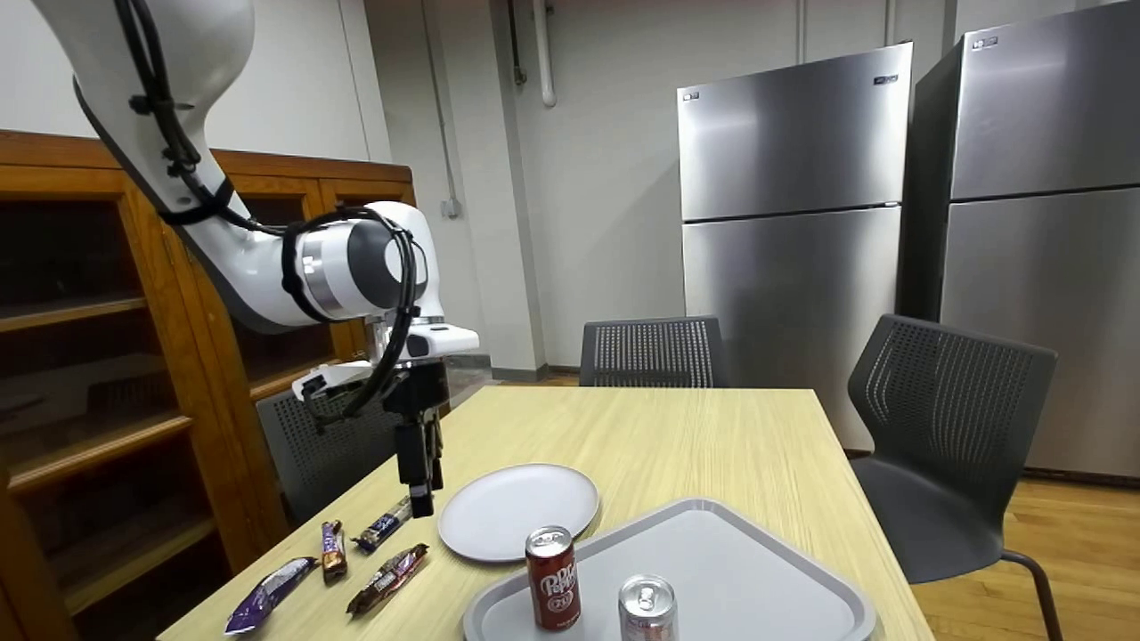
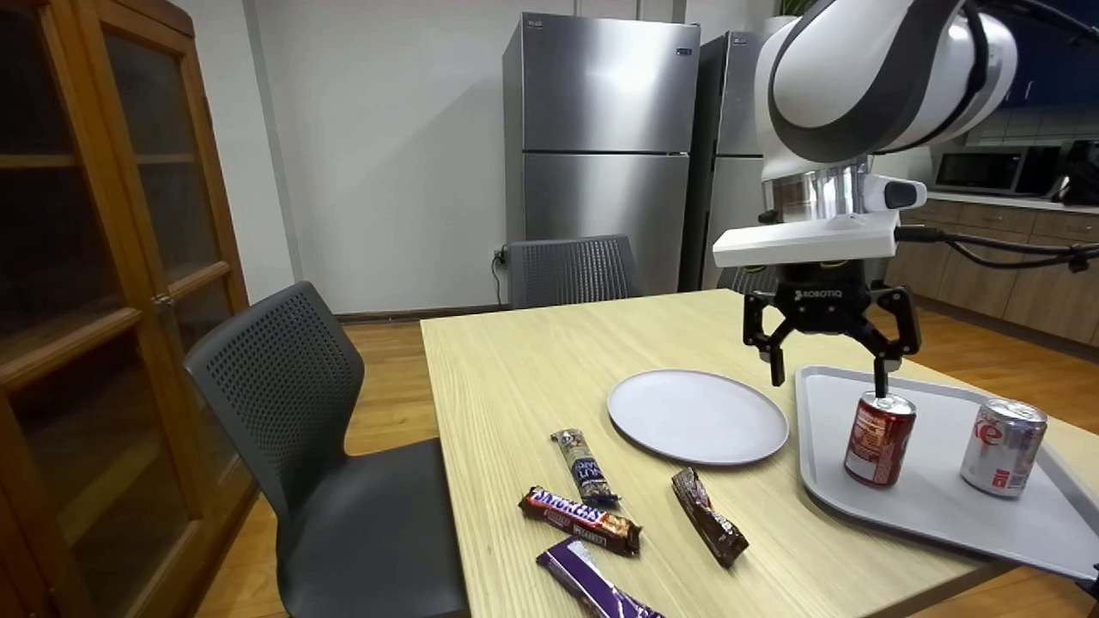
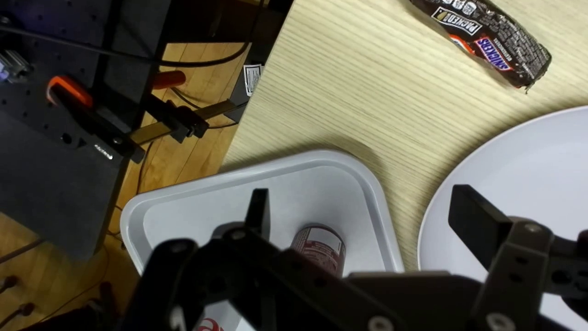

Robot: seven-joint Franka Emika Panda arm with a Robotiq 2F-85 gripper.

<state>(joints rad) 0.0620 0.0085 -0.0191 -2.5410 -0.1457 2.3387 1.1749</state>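
My gripper (image 2: 828,378) hangs open over the table, fingers pointing down and nothing between them. In the wrist view the gap between its fingertips (image 3: 363,204) spans the tray's corner and the plate's edge. A dark red Dr Pepper can (image 1: 554,579) stands upright on the grey tray (image 1: 712,514). One finger overlaps the can's top in an exterior view, but elsewhere the two appear apart. Beside it is a silver can (image 2: 1004,448) with red lettering, also upright. The round pale plate (image 2: 698,418) lies flat and bare. Part of the red can is hidden behind my gripper in the wrist view.
Several wrapped bars lie near the plate: a Snickers (image 2: 580,519), a purple wrapper (image 2: 597,584), a nut bar (image 2: 585,468) and a brown one (image 2: 708,518). Chairs (image 1: 944,445) stand around the table (image 1: 641,436). A clamp (image 3: 179,120) sits by the table edge.
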